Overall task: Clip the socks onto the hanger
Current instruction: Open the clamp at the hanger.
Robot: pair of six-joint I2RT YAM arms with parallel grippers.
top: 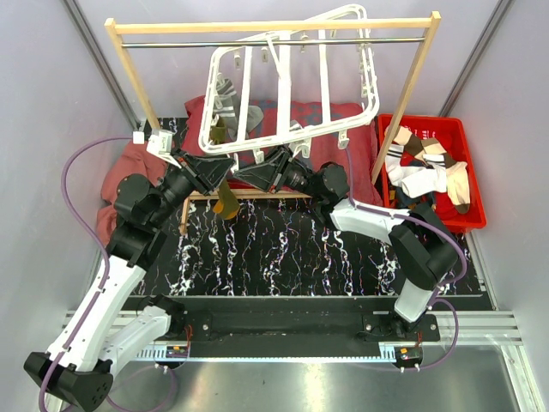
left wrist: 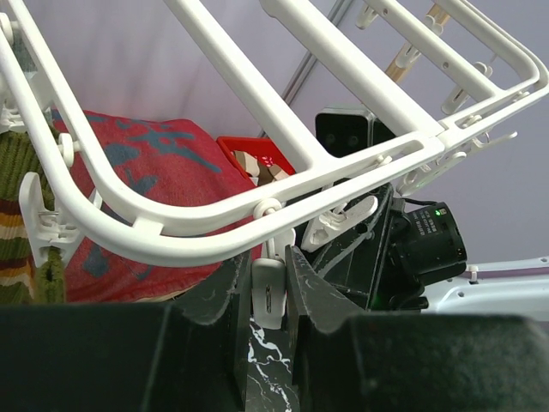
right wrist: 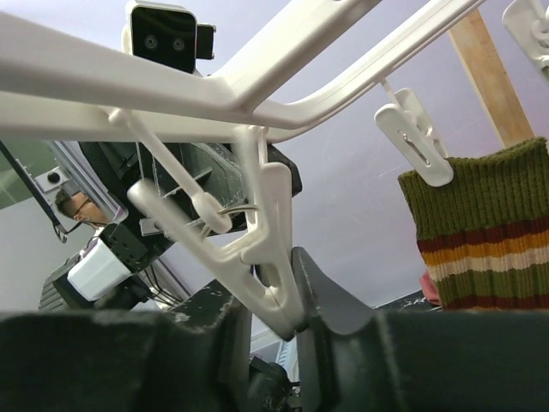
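The white hanger [top: 292, 81] hangs tilted from the wooden rail. A grey sock [top: 228, 93] and an olive sock [top: 220, 129] are clipped at its left side. The olive sock's lower end dangles below its near rim. My left gripper [top: 225, 174] is shut on a small white clip [left wrist: 268, 290] under the hanger's near rim [left wrist: 197, 233]. My right gripper [top: 250, 174] faces it and is shut on a neighbouring clip [right wrist: 273, 257], whose upper arms stand spread. An olive striped sock [right wrist: 487, 232] hangs from a clip [right wrist: 416, 133] to its right. More socks [top: 426, 167] lie in the bin.
A red bin [top: 463, 142] stands at the right, beside the wooden rail frame [top: 407, 94]. Red cloths [top: 317, 129] lie under and left of the hanger. The black marbled mat [top: 274, 249] covers the table in front of the arms.
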